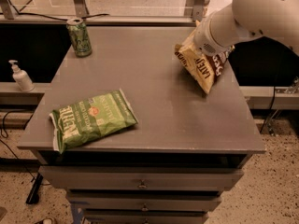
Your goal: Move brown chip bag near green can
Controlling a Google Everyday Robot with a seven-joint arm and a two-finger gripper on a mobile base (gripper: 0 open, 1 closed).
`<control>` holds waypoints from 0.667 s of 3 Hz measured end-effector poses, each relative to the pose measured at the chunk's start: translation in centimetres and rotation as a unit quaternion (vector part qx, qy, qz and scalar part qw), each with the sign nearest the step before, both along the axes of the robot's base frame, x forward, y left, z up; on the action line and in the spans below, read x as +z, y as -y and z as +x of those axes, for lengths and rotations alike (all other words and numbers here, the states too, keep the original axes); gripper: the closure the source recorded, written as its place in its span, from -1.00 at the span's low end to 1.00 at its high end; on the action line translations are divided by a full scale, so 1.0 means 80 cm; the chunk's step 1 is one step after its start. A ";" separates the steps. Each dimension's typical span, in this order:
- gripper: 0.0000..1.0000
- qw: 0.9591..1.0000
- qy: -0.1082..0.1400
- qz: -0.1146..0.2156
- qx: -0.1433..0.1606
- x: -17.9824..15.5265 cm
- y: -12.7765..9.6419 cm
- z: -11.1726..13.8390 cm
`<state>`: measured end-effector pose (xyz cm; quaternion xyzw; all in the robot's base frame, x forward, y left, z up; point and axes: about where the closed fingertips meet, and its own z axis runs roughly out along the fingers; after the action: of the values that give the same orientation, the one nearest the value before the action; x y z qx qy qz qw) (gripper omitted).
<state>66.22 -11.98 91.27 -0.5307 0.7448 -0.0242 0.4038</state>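
A: Front left of the table?
B: Green chip bag, lying flat.
A: Task bag?
B: Brown chip bag, right side, tilted up, gripper clamped on its top. Green can stands upright in the far-left corner, well apart.

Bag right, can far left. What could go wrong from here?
1. The brown chip bag dangles tilted below the end effector, hold hidden behind the wrist; it may slip in transit.
2. The green can stands upright by the far-left corner of the table; a swinging bag might knock it off.
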 end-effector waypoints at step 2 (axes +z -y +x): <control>1.00 0.999 0.006 0.006 0.037 0.003 -0.017 -0.007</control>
<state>65.63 -10.63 91.49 -0.5549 0.7224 -0.0080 0.4125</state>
